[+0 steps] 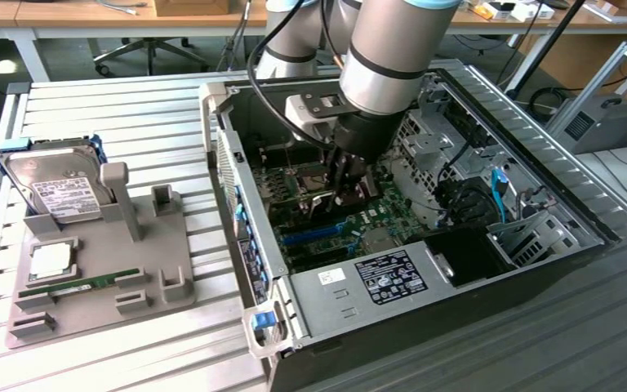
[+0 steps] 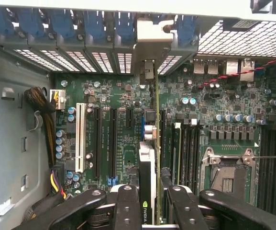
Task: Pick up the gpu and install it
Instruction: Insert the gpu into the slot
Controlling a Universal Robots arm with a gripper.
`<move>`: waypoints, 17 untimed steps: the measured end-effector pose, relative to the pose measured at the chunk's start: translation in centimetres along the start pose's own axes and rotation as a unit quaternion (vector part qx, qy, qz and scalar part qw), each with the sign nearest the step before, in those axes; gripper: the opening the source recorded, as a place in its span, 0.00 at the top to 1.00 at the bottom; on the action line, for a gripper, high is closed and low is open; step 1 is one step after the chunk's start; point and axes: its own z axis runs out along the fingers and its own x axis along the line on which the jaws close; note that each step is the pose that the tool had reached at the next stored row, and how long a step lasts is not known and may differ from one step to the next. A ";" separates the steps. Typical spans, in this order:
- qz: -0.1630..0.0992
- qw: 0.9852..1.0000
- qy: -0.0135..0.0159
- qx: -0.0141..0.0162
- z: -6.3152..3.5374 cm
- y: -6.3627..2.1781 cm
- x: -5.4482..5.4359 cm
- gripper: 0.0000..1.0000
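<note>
Exterior view first: off the exterior view's left of the computer case (image 1: pixel 221 147) sits the grey parts stand (image 1: pixel 95 261). It carries the hard drive (image 1: pixel 58 192) and the memory stick (image 1: pixel 79 284), each in its own cradle, likely so they present cleanly for a grab. Inside the case now, the arm reaches straight down and the gripper (image 1: pixel 349 192) hangs low over the motherboard (image 1: pixel 374 233).

Wrist view, deep inside the case: there's the white slot (image 2: pixel 79 139), the long black slots (image 2: pixel 97 139), and then the gpu (image 2: pixel 149 158), seen edge-on. The gripper (image 2: pixel 152 203) is clamped on it, fingers (image 2: pixel 128 201) pressed to each face. I'd say that pinch keeps the card upright and square to the board. Its silver bracket (image 2: pixel 149 43) sits right at the case's rear slot wall, where it would need to line up. Whether the card's edge is fully down in a slot, I can't tell.
</note>
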 end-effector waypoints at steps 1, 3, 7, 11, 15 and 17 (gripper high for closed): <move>0.000 1.000 0.000 0.000 0.00 0.02 0.0 0.73; 0.000 1.000 0.000 0.000 0.00 0.07 0.0 0.73; 0.000 1.000 0.000 0.000 0.00 0.13 0.0 0.73; 0.000 1.000 0.000 0.000 0.01 0.24 0.0 0.73; 0.000 1.000 0.000 0.000 0.01 0.34 0.0 0.73; 0.000 1.000 0.000 0.000 0.01 0.35 0.0 0.73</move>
